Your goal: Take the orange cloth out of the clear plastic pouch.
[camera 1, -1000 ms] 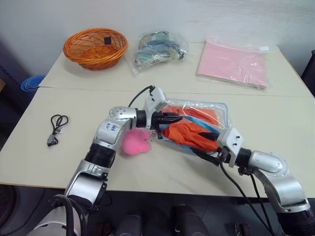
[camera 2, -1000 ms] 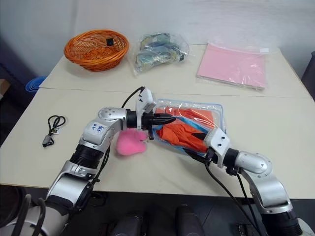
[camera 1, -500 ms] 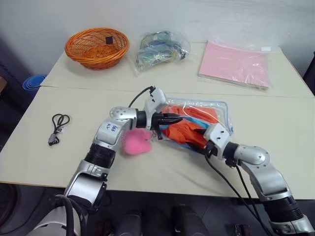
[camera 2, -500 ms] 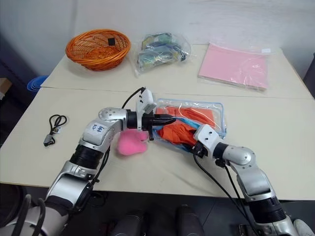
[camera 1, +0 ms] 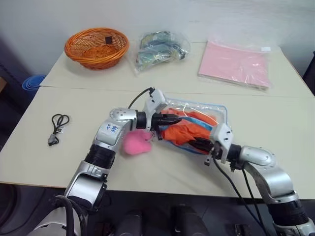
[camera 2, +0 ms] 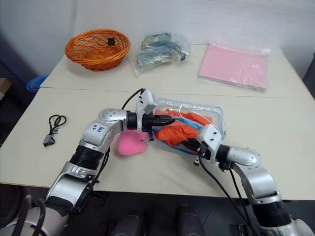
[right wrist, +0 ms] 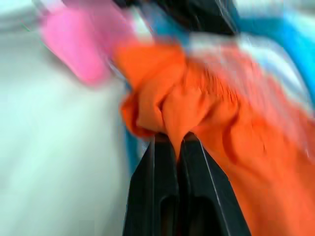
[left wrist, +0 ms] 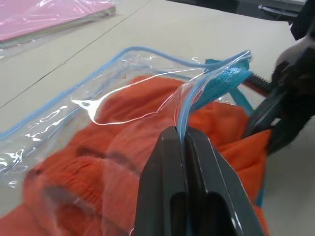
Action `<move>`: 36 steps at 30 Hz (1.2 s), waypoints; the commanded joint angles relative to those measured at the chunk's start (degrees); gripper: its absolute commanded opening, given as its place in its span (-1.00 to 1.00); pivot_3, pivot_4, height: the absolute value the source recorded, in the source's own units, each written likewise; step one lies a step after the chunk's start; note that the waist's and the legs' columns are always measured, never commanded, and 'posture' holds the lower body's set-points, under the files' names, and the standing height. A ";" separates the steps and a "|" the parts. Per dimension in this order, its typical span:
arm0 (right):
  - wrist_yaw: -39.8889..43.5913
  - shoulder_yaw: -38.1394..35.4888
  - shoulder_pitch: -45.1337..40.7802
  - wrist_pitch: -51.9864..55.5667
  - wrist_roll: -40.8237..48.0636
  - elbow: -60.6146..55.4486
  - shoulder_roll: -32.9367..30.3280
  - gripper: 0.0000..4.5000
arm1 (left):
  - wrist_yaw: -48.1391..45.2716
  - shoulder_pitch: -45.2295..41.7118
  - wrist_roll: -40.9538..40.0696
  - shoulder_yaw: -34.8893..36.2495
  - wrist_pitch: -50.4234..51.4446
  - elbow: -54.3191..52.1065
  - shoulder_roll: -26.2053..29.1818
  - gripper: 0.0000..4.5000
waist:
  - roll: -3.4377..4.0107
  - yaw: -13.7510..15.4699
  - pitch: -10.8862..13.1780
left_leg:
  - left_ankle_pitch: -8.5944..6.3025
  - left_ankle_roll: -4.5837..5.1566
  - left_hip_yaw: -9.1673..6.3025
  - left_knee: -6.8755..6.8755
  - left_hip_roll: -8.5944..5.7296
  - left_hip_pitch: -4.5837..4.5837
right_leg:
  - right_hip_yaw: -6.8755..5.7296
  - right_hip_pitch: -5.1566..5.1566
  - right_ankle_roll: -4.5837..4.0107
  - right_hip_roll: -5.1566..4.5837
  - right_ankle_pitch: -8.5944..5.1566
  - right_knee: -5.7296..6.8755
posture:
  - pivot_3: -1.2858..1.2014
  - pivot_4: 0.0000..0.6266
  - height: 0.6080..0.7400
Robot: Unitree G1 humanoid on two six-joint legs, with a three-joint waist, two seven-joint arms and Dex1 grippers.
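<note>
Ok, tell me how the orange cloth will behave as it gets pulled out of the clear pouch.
The orange cloth looks floppy: it lies bunched in folds, so it should drape and trail. Probably light, since a small pinch in the right tool gathers it. It may drag against the clear plastic pouch, whose soft edge the left tool pinches.

The clear plastic pouch (camera 1: 197,113) is soft, glossy vinyl that wrinkles and catches light, edged in pale blue tape. Inside, the orange cloth (camera 1: 184,132) looks matt and softly woven, bunched in folds. The pink heart (camera 1: 136,142) is fuzzy plush. The table (camera 1: 74,98) is smooth, matt beige. Far left, the basket (camera 1: 96,46) is woven wicker with a slight sheen.
</note>
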 commanded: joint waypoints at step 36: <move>13.90 -25.65 7.42 -37.83 -10.26 56.66 -21.21 -0.98 | -2.28 1.88 1.69 -0.49 -3.60 -0.77 1.97 -1.00 | 0.00 1.11 0.06 | -0.09 0.19 0.26 0.00 0.00 0.05 | 0.15 0.12 0.09 -0.01 0.05 -0.27 | 0.03 -0.52 1.00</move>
